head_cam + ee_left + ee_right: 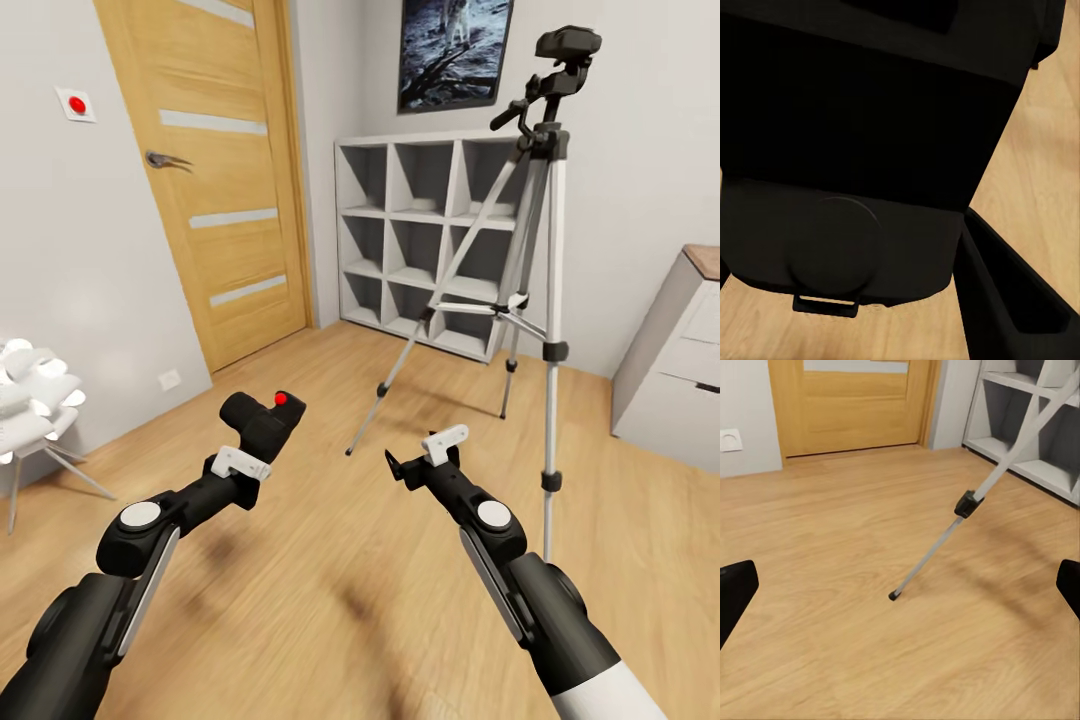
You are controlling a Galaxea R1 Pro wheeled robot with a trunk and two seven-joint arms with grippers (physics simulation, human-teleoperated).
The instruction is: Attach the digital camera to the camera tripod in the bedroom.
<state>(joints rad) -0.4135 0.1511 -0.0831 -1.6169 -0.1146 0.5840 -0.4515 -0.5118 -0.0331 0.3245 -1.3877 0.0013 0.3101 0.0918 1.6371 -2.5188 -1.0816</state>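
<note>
The left hand [258, 440] grips the camera [262, 418]; the tripod [545, 300] head sits high up and right; right hand [425, 462] open

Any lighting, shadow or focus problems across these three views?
Head view: evenly lit and sharp, with soft arm shadows on the light wood plank floor. Left wrist view: the small black digital camera sits so close that it reads as near-featureless darkness. Right wrist view: crisp, with a faint shadow beside the silver-grey tripod leg.

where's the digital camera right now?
Head view: the digital camera is held in the left gripper, low and left of centre above the wood floor, well short of the camera tripod standing ahead to the right.
</note>
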